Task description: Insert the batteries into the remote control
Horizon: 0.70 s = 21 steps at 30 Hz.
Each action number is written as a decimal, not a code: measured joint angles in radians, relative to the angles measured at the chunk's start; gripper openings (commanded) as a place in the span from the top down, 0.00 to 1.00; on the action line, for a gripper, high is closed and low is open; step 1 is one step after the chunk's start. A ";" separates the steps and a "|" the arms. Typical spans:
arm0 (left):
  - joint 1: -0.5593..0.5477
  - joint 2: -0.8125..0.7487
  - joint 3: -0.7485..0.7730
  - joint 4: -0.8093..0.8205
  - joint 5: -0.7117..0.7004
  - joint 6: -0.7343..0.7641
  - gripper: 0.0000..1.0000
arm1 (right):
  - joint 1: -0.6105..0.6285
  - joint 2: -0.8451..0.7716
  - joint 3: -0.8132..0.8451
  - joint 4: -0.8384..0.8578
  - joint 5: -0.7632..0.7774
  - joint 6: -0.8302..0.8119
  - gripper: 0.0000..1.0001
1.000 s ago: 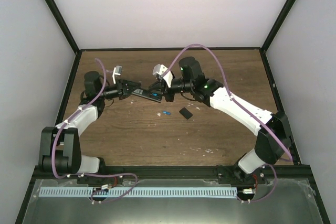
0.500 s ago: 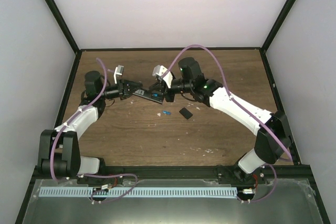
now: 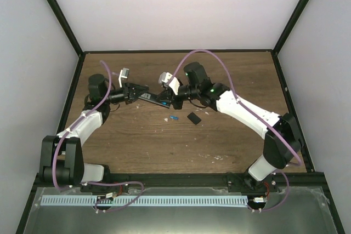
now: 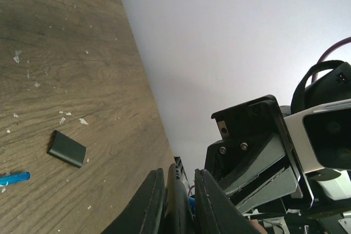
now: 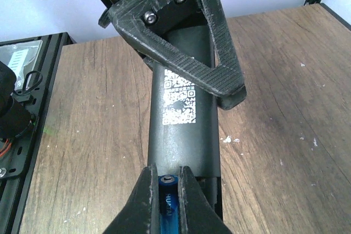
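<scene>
The left gripper [image 3: 137, 92] is clamping the remote [image 3: 153, 97] aloft toward the desk's back edge, its long axis pointing straight at the right gripper [image 3: 165, 101], which is pinching a battery [image 5: 166, 203] at the bay's end; the second battery [image 3: 174, 118] is lying loose mid-desk.

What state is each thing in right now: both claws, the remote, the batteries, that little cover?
left gripper: shut on the remote control.
right gripper: shut on the held battery.
remote control: gripped, label showing, cover off.
held battery: pinched at the remote's end.
loose battery: lying on the table.
cover: off, lying on the table.
</scene>
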 measured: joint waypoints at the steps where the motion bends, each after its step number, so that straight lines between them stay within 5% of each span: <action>1: 0.000 0.000 0.000 0.000 -0.002 0.000 1.00 | 0.000 0.001 0.000 -0.004 0.000 -0.001 0.99; 21: 0.000 0.000 0.000 0.000 -0.022 0.003 1.00 | 0.000 0.007 0.010 -0.069 0.022 -0.059 0.97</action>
